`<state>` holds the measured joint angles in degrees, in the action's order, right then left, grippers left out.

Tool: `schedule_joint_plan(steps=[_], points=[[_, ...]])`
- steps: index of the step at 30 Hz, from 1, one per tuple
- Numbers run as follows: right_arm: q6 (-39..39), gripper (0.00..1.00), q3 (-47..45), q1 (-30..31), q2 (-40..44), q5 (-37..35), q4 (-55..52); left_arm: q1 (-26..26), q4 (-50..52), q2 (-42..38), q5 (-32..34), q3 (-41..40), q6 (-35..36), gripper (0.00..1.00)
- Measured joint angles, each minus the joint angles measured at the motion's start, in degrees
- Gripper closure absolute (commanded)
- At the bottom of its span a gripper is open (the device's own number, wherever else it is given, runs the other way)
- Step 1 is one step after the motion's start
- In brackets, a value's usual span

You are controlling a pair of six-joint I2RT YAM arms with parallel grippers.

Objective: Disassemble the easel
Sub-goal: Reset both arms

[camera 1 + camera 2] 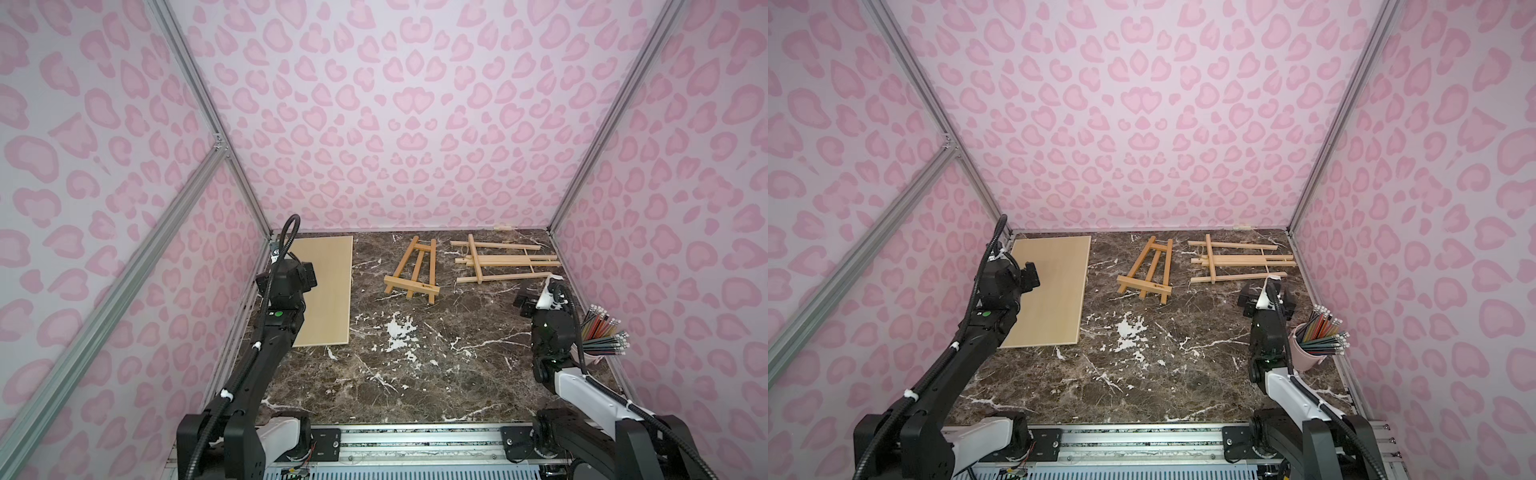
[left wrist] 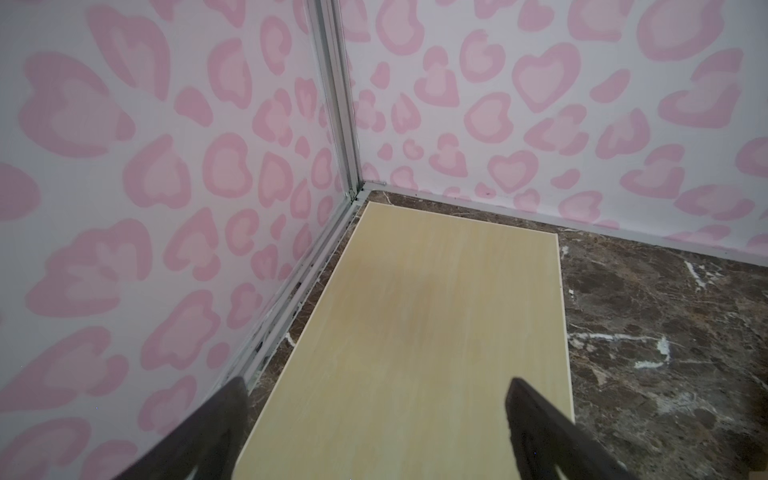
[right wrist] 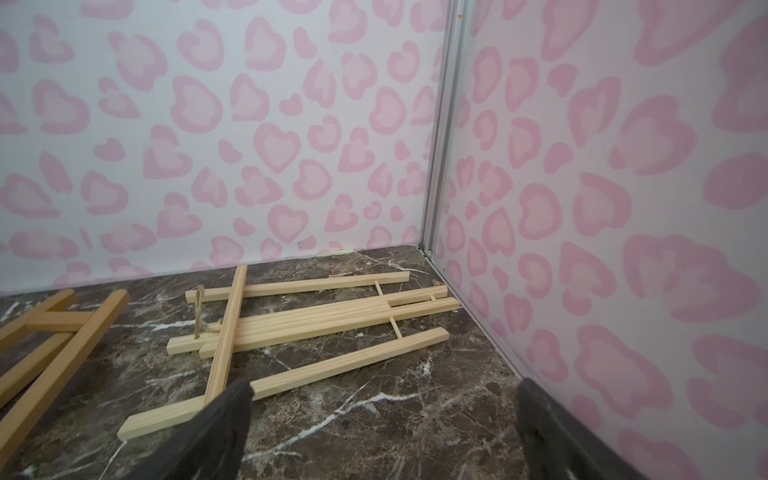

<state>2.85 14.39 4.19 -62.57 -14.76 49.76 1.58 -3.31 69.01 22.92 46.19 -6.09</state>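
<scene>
A pale wooden easel [image 1: 505, 259] [image 1: 1241, 262] lies flat on the marble table at the far right, its legs folded together and a twine loop at one end. In the right wrist view this pale easel [image 3: 316, 320] lies just beyond my right gripper [image 3: 384, 390], which is open and empty over bare table. A smaller, darker easel [image 1: 413, 272] [image 1: 1148, 272] [image 3: 50, 332] lies flat to its left. My right gripper [image 1: 540, 293] [image 1: 1264, 293] hovers close in front of the pale easel. My left gripper [image 2: 376, 386] [image 1: 309, 276] is open and empty above a wooden board [image 2: 415, 332].
The wooden board [image 1: 324, 291] [image 1: 1050, 291] lies flat along the left wall. A pink cup of pencils [image 1: 598, 332] [image 1: 1312, 345] stands by the right wall, beside my right arm. Pink patterned walls close in three sides.
</scene>
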Motion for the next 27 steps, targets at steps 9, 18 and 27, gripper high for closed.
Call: schedule_joint_plan(steps=[9,18,27], points=[[2.75,0.02,0.81,-3.08,-9.46,7.41,3.04,-5.29,-4.39,10.69,-5.25,-2.56,-1.95,0.03],[2.27,0.01,0.83,-4.87,-15.50,10.71,4.02,-5.66,-6.47,15.06,-8.13,-3.26,-1.46,0.03],[3.39,0.02,-2.12,-2.49,-13.86,11.56,7.43,-2.99,-8.96,14.51,-10.21,-6.16,0.17,0.03]])
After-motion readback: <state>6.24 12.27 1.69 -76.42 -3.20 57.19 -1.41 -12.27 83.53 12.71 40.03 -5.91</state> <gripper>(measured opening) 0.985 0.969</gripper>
